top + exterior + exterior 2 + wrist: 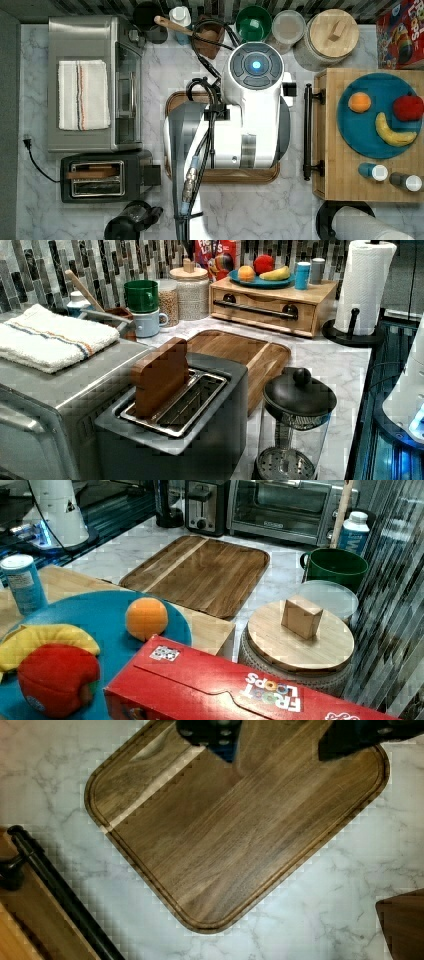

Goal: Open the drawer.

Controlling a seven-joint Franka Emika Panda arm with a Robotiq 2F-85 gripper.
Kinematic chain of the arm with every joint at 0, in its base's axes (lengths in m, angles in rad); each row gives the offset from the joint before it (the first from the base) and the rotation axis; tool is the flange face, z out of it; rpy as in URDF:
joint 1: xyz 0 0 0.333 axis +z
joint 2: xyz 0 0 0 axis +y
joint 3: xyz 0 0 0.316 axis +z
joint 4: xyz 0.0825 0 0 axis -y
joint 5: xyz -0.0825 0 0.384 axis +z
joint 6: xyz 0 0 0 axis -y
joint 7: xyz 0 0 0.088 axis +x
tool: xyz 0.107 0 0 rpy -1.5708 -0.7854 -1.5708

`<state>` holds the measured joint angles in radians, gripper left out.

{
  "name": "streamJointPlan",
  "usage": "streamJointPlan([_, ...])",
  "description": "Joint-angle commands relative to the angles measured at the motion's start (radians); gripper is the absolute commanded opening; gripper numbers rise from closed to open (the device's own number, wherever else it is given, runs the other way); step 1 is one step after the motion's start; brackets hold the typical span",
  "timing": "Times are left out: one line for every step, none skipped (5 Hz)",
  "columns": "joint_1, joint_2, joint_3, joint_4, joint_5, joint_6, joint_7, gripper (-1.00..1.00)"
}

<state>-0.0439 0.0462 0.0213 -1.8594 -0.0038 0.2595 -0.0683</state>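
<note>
I see the drawer [264, 310] closed in its cabinet [345, 172], at the top view's right, handle [307, 131] beside the tray [235, 827]. My gripper [280, 737] hangs above the tray, fingers apart.

tray [222, 176] mostly hidden under arm [250, 115]
</note>
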Motion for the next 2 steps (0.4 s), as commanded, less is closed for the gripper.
streamJointPlan([-0.003, 0.0, 0.001, 0.0, 0.0, 0.001, -0.003, 1.0])
streamJointPlan([-0.007, 0.0, 0.005, 0.0, 0.0, 0.001, -0.002, 1.0])
